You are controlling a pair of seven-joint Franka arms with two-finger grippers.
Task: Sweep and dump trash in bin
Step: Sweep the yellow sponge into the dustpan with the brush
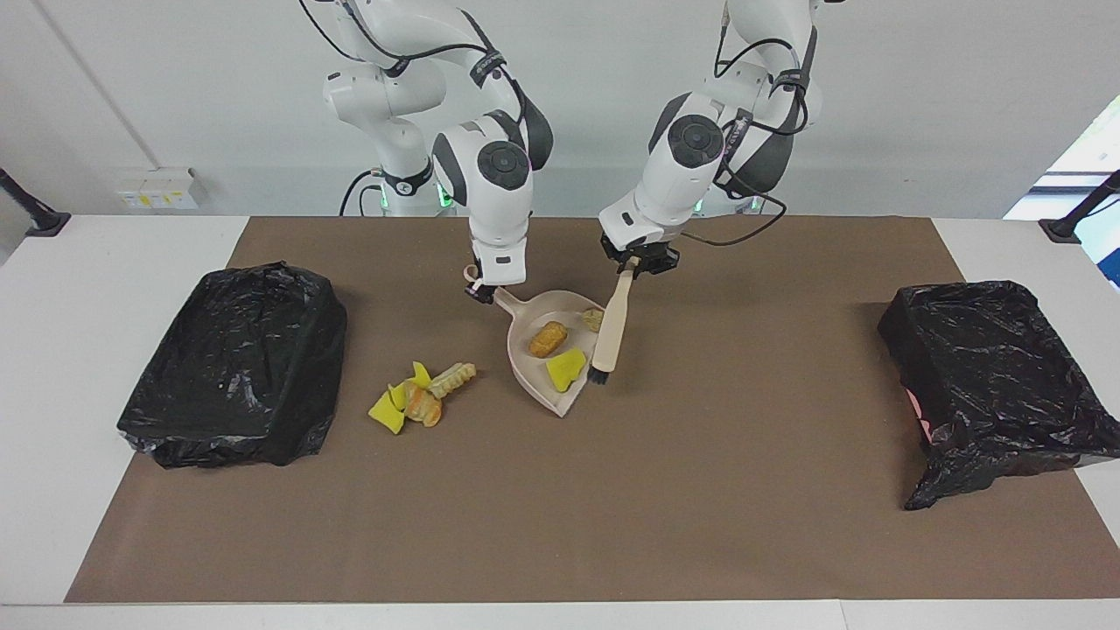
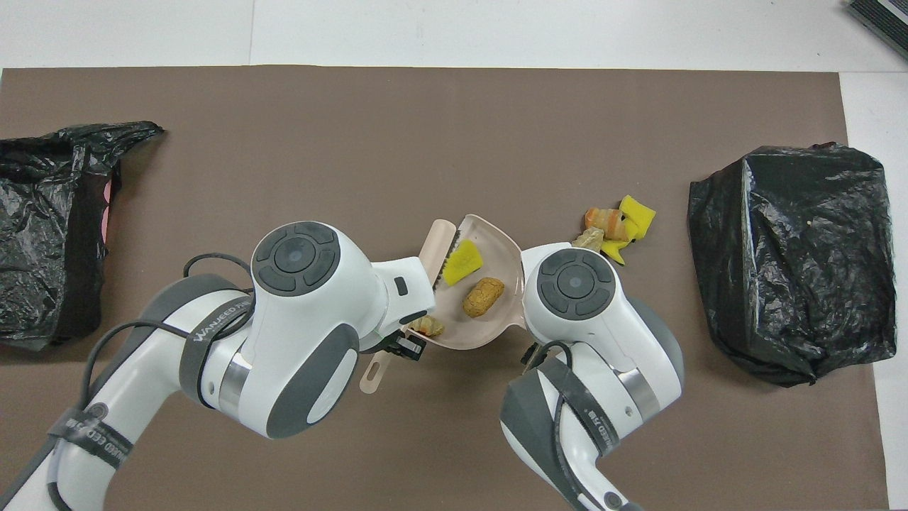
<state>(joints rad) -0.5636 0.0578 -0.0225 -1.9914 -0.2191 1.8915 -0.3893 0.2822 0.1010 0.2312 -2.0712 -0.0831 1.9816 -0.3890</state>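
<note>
I see the white bench (image 1: 131,542) under a flat, matte brown mat (image 1: 700,525). At each end of the mat sits a bin wrapped in crinkled, glossy black plastic: one bin (image 1: 234,363) toward the right arm's end and another bin (image 1: 997,385) toward the left arm's end.

Between the two arms lies the beige dustpan (image 1: 534,367), a smooth scoop with a raised rim. The right gripper (image 1: 482,293) has its fingers clenched on the dustpan's handle. The left gripper (image 1: 632,265) has its fingers clenched on the beige brush (image 1: 610,328), whose smooth rounded handle hangs down from the fingers to dark bristles just beside the dustpan's open lip.

The trash is in two lots. In the dustpan, below the right fingers and beside the brush, I see a golden-brown lump (image 1: 548,338) with a rough bread-like crust, a flat yellow sponge piece (image 1: 565,369) nearer the lip, and a small tan scrap (image 1: 593,318) against the rim by the brush handle. The rest is a loose heap (image 1: 420,398) on the mat, off toward the bin at the right arm's end: yellow sponge wedges, an orange-brown lump and a pale ridged piece (image 1: 453,379).
</note>
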